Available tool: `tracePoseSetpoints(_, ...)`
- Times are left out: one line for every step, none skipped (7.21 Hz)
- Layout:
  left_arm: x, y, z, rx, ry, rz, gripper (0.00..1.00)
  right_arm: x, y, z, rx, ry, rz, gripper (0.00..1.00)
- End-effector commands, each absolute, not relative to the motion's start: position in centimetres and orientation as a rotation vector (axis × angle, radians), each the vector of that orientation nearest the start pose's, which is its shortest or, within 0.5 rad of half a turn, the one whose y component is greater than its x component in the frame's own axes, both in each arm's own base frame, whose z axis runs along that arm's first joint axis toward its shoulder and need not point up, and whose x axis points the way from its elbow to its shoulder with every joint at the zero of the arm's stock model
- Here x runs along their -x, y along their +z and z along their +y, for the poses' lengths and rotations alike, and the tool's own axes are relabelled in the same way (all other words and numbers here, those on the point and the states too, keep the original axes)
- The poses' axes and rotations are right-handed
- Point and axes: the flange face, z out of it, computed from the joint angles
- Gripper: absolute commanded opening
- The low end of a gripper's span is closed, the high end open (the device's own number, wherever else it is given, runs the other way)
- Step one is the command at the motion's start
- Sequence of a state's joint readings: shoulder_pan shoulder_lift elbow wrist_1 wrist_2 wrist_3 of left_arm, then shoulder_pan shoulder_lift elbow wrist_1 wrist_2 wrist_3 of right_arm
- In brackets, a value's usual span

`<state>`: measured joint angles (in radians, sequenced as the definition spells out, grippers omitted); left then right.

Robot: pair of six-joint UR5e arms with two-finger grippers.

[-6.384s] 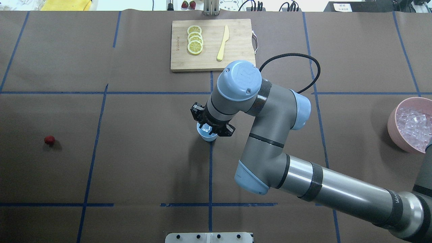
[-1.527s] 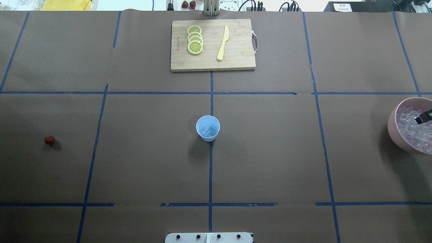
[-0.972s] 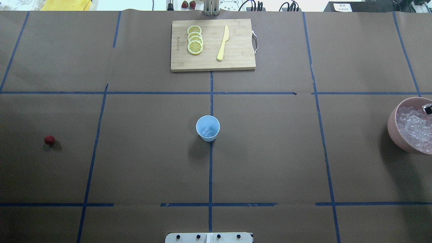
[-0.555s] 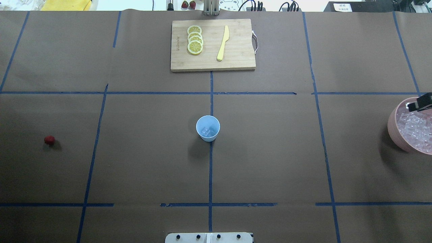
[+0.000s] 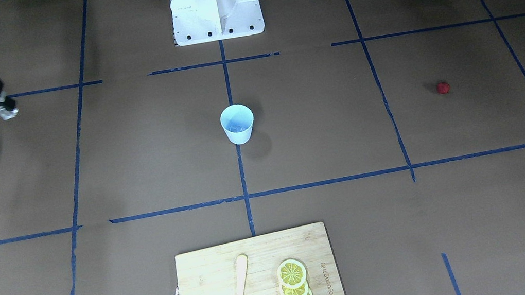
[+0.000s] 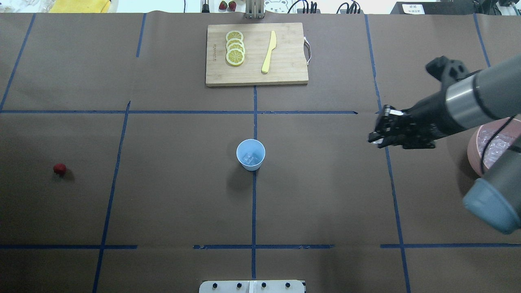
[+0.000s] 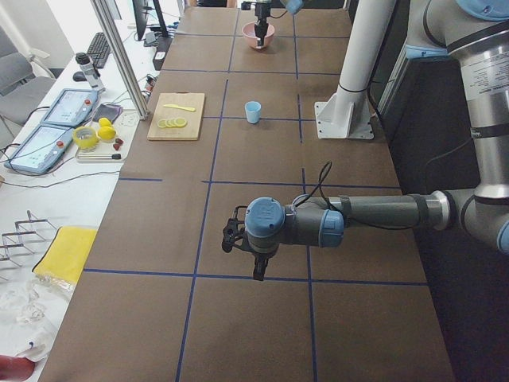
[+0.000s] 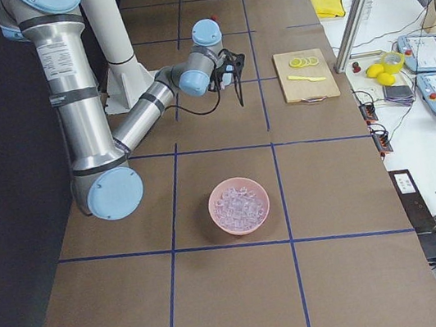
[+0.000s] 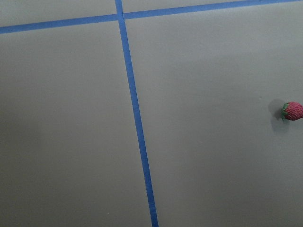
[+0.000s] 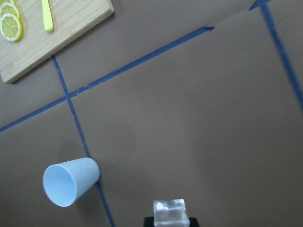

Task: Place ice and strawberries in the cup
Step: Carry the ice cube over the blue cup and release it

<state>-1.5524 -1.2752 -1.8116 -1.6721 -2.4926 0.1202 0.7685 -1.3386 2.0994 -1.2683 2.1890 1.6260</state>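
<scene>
My right pincer [image 6: 376,140] is closed on a small clear glassy ice cube [image 10: 171,211]. In the right wrist view the cube sits squarely between the fingers at the bottom of the picture. Just behind the pincer, toward the right end of the brown paper-covered table [image 6: 325,203], is the large round pink bowl [image 6: 472,152], heaped with ice [image 8: 239,203].

What matters for the next move is the bearing to the small pale-blue plain cup [image 6: 250,154]. It stands upright at the middle of the table, well apart from the pincer and to the robot's left of it, at much the same depth across the table. From the wrist camera it shows left of the cube and somewhat higher. I judge the carry to be a nearly straight sideways run leftward until the cube hangs over the rim, then a release. Some ice already lies in the cup's bottom.

Well past the cup, toward the left end, the tiny red strawberry [image 6: 60,169] lies alone on the table. My left arm is the nearer one to it. The left pincer [image 7: 256,270] shows only in the side view, pointing down, and I cannot tell whether it is wide or closed.
</scene>
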Motion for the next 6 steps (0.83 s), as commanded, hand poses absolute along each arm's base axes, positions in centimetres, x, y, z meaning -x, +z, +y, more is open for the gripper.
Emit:
tracePoseSetpoints(4.7, 64.7, -37.0, -0.088, 0.149, 0.919, 1.0, 42.8, 19.0, -41.3, 0.209, 0.534, -1.141, 0.0)
tracePoseSetpoints(4.7, 64.8, -37.0, -0.083, 0.148, 0.92, 1.0, 46.6, 18.4, -40.8, 0.211, 0.56, -1.12, 0.0)
tracePoseSetpoints(4.7, 65.0, -37.0, -0.08, 0.147, 0.92, 1.0, 49.4, 17.9, -40.0, 0.198, 0.573, -1.114, 0.0)
tracePoseSetpoints(4.7, 65.1, -36.9, -0.078, 0.144, 0.92, 1.0, 51.7, 16.2, -41.1, 0.198, 0.581, -1.112, 0.01)
tracePoseSetpoints(4.7, 65.1, -36.9, -0.077, 0.145, 0.92, 1.0, 53.7, 15.2, -42.2, 0.201, 0.586, -1.1, 0.01)
tracePoseSetpoints(4.7, 65.1, -36.9, -0.079, 0.146, 0.92, 1.0, 54.5, 15.5, -42.2, 0.205, 0.583, -1.087, 0.02)
